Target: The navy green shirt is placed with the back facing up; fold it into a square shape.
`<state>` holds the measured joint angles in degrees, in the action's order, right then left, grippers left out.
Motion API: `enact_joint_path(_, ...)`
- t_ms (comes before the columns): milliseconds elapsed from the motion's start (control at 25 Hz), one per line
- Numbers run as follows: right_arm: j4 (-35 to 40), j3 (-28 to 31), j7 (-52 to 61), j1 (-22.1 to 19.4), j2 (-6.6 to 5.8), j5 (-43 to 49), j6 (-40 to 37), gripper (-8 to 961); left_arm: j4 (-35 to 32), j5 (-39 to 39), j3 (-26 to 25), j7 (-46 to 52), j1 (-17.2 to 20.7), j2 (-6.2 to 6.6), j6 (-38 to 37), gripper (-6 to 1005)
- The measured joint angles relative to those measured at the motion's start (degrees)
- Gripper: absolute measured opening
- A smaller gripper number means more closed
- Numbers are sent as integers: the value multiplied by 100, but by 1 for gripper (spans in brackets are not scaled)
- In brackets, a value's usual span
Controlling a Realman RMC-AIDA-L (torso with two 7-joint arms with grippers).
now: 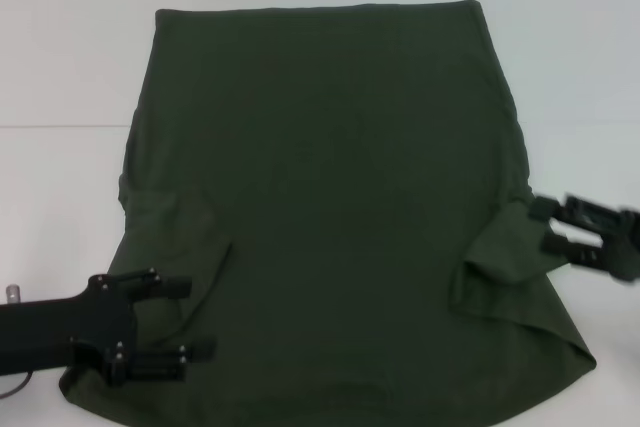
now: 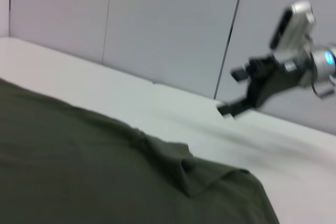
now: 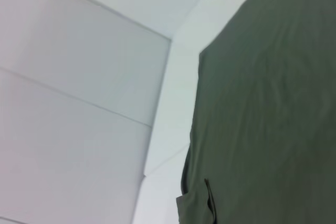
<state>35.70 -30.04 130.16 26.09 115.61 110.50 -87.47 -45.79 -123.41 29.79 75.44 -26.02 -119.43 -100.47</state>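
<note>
The white bench (image 1: 60, 197) is seen beneath everything, and most of it between the two claws is covered by the navy green shirt (image 1: 330, 207). The shirt is laid flat, with a straight edge at the far side and a wider, curved edge at the near side. Both sleeves are turned inward over the body of the garment. The sleeve nearest the right claw (image 1: 545, 227) is raised into a loose, rumpled fold, and the claw's fingertips are held clear of that fold at the shirt's right edge. No fabric is pinched there, and the two fingers are seen set apart in the left wrist view, where the right claw (image 2: 235, 91) is held above the bench beyond the cloth. The sleeve nearest the left claw (image 1: 195, 317) is lying flat, ahead of that claw. The left claw is positioned over the near left corner of the shirt, its two black fingers spread apart, one above the other in the head view, with nothing seen between them. In the right wrist view only shirt (image 3: 268, 114), bench and the white wall panels are shown.
</note>
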Motion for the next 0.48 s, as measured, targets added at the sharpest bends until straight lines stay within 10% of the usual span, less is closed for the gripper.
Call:
enact_joint_path(240, -971, 372, -581, -460, -108, -184, 7, 904, -3, 212, -43, 7, 8, 7, -66, 875)
enact_joint_path(480, -1257, 1007, -663, -537, 51, -189, 211, 905, -1, 234, -91, 14, -39, -3, -50, 875)
